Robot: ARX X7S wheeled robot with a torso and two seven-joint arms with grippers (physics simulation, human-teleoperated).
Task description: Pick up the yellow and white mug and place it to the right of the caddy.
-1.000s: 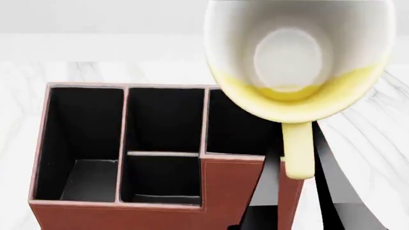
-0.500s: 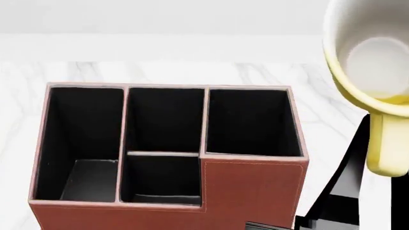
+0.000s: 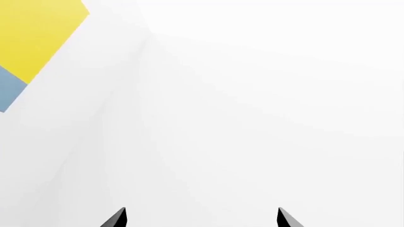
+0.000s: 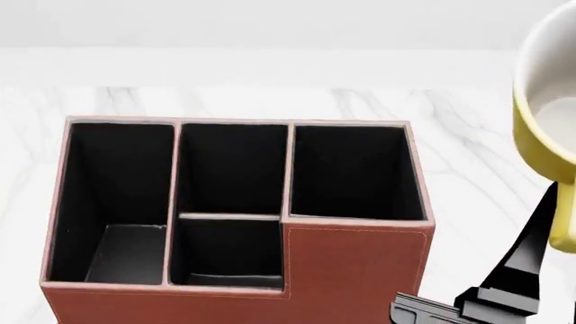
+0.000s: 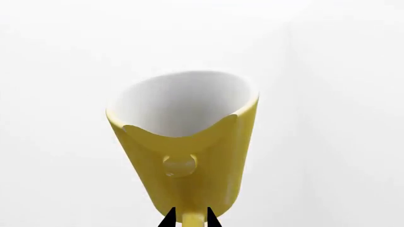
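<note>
the caddy (image 4: 239,216) sits on the marble table (image 4: 468,148), its black compartments open upward. to its right the mug (image 4: 547,128) hangs in the air at the edge of the head view, above the table and clear of the caddy. the right gripper (image 5: 189,218) is pinched on the mug's handle, while the left gripper (image 3: 200,218) stands open, gripping nothing.

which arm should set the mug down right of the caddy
Right. The right gripper already holds the yellow and white mug by its handle, up beside the caddy's right side. The left gripper is open, facing blank wall.
</note>
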